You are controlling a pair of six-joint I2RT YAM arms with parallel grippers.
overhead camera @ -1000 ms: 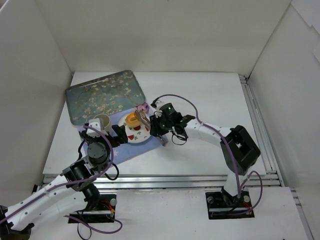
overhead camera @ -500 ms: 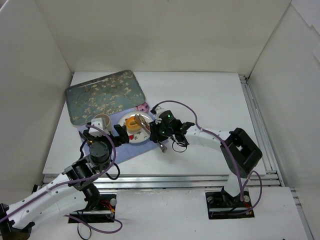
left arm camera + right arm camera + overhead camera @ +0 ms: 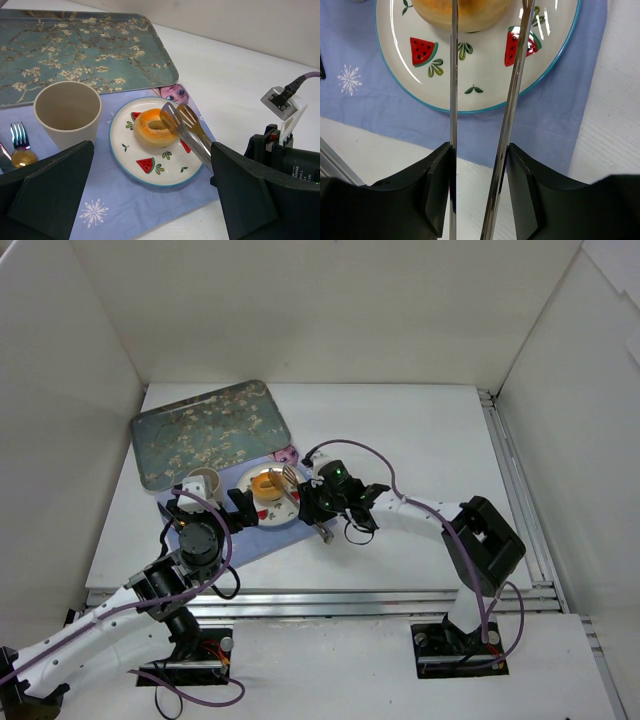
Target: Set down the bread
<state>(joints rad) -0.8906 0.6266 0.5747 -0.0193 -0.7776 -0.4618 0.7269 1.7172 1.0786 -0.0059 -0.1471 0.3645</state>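
The bread (image 3: 267, 481), an orange-yellow ring bun, lies flat on the white watermelon plate (image 3: 272, 510). It also shows in the left wrist view (image 3: 152, 129) and at the top of the right wrist view (image 3: 465, 10). My right gripper (image 3: 322, 504) is shut on metal tongs (image 3: 298, 498). The tongs' blades (image 3: 176, 117) are slightly apart over the bread's right side. I cannot tell whether they touch it. My left gripper (image 3: 212, 512) is open and empty, high over the blue placemat (image 3: 110, 200) to the front left of the plate (image 3: 165, 170).
A beige cup (image 3: 67, 112) stands left of the plate, with a fork (image 3: 19, 145) beside it on the placemat. A floral tray (image 3: 208, 428) lies at the back left. White walls enclose the table.
One second ago the tongs held the bread tilted above the plate. It now lies flat on the plate, and the right gripper has drawn back slightly toward the near right.
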